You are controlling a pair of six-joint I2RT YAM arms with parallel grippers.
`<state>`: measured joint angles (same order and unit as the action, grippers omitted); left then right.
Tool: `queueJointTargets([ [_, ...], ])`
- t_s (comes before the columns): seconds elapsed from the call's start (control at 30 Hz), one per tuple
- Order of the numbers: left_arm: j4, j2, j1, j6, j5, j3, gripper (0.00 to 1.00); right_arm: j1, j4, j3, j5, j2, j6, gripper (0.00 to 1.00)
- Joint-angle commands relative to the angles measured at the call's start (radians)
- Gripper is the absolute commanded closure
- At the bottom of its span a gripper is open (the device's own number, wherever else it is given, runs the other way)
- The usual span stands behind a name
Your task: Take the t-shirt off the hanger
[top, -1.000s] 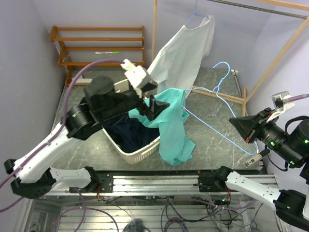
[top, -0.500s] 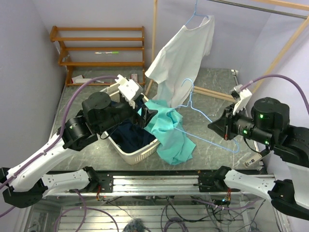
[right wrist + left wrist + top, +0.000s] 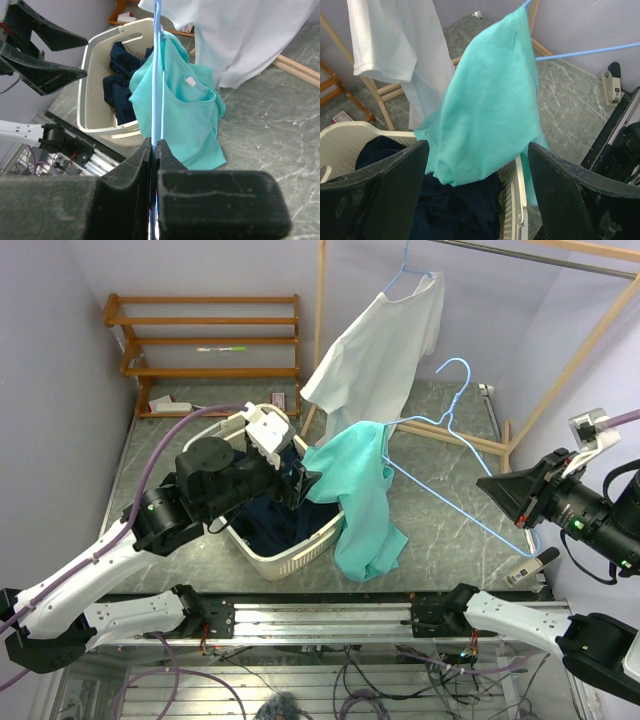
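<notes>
T-shirt [image 3: 362, 490], the teal one, hangs by one shoulder from the blue hanger [image 3: 452, 455], draping down over the basket [image 3: 300, 558] rim. Right gripper [image 3: 154, 150] is pinched tight on the hanger wire, holding it up. Left gripper [image 3: 475, 165] is spread wide with nothing between its fingers, facing the cloth. Best play: left closes on a thick fold, pulls toward the basket while right holds steady.

Two t-shirts, teal [image 3: 362, 495] and white [image 3: 378, 345], two blue hangers [image 3: 455, 455] [image 3: 407, 262], one laundry basket [image 3: 290, 560], two grippers [image 3: 305, 483] [image 3: 497, 490]
</notes>
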<state>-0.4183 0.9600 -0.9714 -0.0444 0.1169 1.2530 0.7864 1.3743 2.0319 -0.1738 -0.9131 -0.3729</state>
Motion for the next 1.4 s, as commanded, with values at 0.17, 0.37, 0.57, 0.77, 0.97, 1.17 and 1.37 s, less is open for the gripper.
queueJointTargets([
  [0.17,0.074,0.065,-0.003,-0.046,-0.123,-0.036,0.06,-0.003,-0.108,-0.053,0.038,0.063,-0.018,1.00],
  [0.37,0.067,0.141,-0.003,-0.083,-0.166,-0.007,0.01,-0.003,-0.161,-0.103,0.049,0.078,-0.012,1.00],
  [0.57,0.090,0.182,-0.004,-0.098,-0.207,-0.006,0.01,-0.003,-0.180,-0.102,0.039,0.063,0.000,1.00],
  [0.77,0.104,0.253,-0.003,-0.110,-0.207,0.014,0.01,-0.003,-0.186,-0.101,0.063,0.066,-0.005,1.00],
  [0.97,0.111,0.292,-0.003,-0.118,-0.145,0.032,0.39,-0.002,-0.165,-0.111,0.057,0.082,-0.014,1.00],
  [1.17,0.079,0.293,-0.003,-0.133,0.055,0.092,0.93,-0.003,-0.073,-0.121,0.015,0.090,-0.034,1.00],
  [1.37,0.026,0.292,-0.003,-0.160,0.288,0.152,0.93,-0.003,-0.004,-0.172,0.084,0.109,-0.041,1.00],
])
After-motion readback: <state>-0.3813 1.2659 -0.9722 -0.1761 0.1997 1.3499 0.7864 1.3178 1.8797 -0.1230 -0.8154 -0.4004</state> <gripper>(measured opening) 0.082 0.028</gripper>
